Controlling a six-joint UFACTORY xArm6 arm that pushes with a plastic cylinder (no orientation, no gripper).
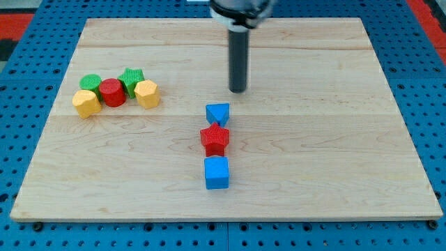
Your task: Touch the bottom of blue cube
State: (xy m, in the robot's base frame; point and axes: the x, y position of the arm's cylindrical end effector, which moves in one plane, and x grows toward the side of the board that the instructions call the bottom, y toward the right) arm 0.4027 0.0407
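The blue cube [217, 173] lies on the wooden board below the view's middle. A red star block [214, 139] sits just above it, and a small blue wedge-like block [217, 113] sits above the star; the three form a column. My tip [238, 90] is on the board above and slightly right of the blue wedge block, well above the blue cube and not touching any block.
A cluster lies at the view's left: a green round block [89, 83], a red cylinder [111, 92], a green star [131, 79], a yellow block [86, 103] and a yellow hexagonal block [147, 93]. The board's edges meet a blue perforated surface [21, 84].
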